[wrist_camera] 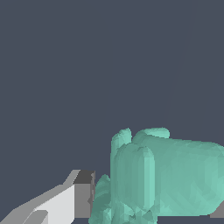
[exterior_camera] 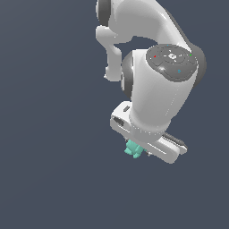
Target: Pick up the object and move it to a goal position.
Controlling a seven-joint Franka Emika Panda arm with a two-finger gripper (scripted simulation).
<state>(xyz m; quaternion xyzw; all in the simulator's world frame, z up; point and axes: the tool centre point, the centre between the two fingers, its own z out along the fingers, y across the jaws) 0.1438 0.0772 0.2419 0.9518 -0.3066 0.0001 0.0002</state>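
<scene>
The object (wrist_camera: 170,175) is a teal-green knobbly thing that fills the lower part of the wrist view, lying between my gripper's (wrist_camera: 153,208) two fingers. One finger (wrist_camera: 65,203), white with a dark pad, presses against the object's side. Only a small corner of the other finger (wrist_camera: 218,212) shows on the opposite side. In the exterior view the object (exterior_camera: 132,149) peeks out from under the white hand (exterior_camera: 154,145), and the fingers are hidden beneath the hand. The gripper is shut on the object. No goal marker shows in either view.
The white arm (exterior_camera: 152,67) reaches in from the top of the exterior view and covers its upper right. A plain dark grey-blue surface (exterior_camera: 49,134) fills everything else in both views.
</scene>
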